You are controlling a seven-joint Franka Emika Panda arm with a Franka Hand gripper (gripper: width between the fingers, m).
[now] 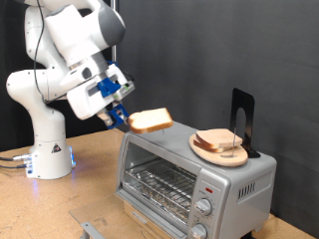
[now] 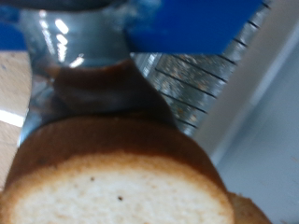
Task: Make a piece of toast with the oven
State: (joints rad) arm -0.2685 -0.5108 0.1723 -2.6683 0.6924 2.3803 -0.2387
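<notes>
My gripper [image 1: 124,119] is shut on the piece of toast [image 1: 151,120], a pale bread slice with a brown crust, held level in the air above the left end of the oven [image 1: 189,174]. In the wrist view the slice [image 2: 112,177] fills only the lower part of the frame. The silver oven stands on the table with its glass door open, the wire rack [image 1: 159,182] visible inside and round knobs [image 1: 205,204] on its front right.
A round wooden board [image 1: 219,149] with two like bread slices [image 1: 217,140] lies on the oven's top at its right end. A black stand [image 1: 242,118] rises behind it. The robot's white base [image 1: 45,149] stands at the exterior view's left on the wooden table [image 1: 70,204].
</notes>
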